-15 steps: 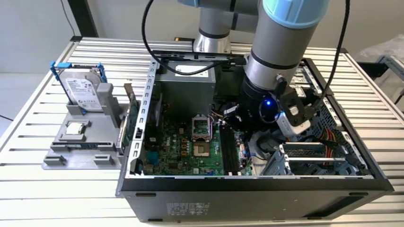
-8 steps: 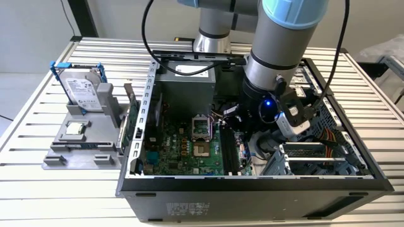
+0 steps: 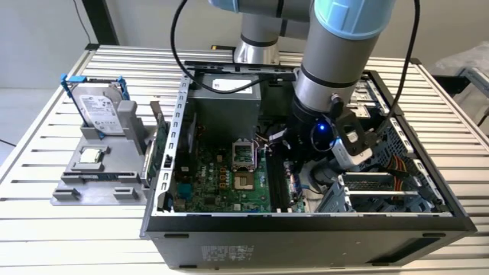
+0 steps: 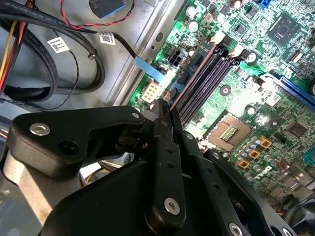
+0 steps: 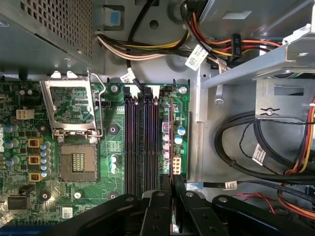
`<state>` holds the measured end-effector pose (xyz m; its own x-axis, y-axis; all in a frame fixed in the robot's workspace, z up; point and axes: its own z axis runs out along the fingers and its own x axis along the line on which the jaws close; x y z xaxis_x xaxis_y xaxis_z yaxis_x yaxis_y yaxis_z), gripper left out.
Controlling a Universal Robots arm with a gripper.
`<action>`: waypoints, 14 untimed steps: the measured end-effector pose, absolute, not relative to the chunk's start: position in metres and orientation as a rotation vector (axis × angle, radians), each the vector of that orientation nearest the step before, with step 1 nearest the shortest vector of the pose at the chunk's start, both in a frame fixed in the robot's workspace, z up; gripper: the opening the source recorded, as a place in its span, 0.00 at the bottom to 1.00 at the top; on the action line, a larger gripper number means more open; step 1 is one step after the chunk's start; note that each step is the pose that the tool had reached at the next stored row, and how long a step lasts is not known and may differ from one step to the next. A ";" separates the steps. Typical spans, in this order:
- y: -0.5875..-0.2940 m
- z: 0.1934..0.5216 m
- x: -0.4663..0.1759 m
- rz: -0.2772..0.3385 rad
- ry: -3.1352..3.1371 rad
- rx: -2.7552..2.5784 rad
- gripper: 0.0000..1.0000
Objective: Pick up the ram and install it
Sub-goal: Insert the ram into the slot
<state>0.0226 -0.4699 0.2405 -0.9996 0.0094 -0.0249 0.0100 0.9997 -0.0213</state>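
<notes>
Nearest the wrist cameras: the gripper (image 5: 171, 184) has its black fingers drawn close together, pinching a thin board edge-on. That is the ram (image 5: 167, 142), a narrow strip running out from between the fingertips along the motherboard's black slots (image 5: 140, 142). In the second wrist view the same strip (image 4: 189, 86) shows as a thin reddish-brown edge leading away from the gripper (image 4: 165, 113) beside the dark slots (image 4: 209, 81).

Pick-up: done, judging from the grip.

Installation: under way, not finished. The ram stands on edge in line with the slot row, on the side nearest the drive-cage wall, beside the outermost slot, not yet over or in it. Its lower edge is not yet pressed home. The slots look unfilled.

Beyond the slots: open CPU socket (image 5: 74, 110) with its metal frame lifted, then the power cables (image 5: 142, 44) and the perforated supply box.

Farther out, exterior view: the arm (image 3: 336, 74) reaches down into the open computer case (image 3: 306, 220) on the slatted table (image 3: 46, 229). To the exterior view's left of the case, a grey fixture holds a hard drive (image 3: 101, 112) upright.
</notes>
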 end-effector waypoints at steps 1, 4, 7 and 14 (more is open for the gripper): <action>-0.470 0.240 0.022 -0.033 3.117 0.015 0.00; -0.470 0.239 0.021 -0.033 3.117 0.015 0.00; -0.470 0.238 0.020 -0.033 3.117 0.015 0.00; -0.470 0.236 0.019 -0.033 3.117 0.010 0.00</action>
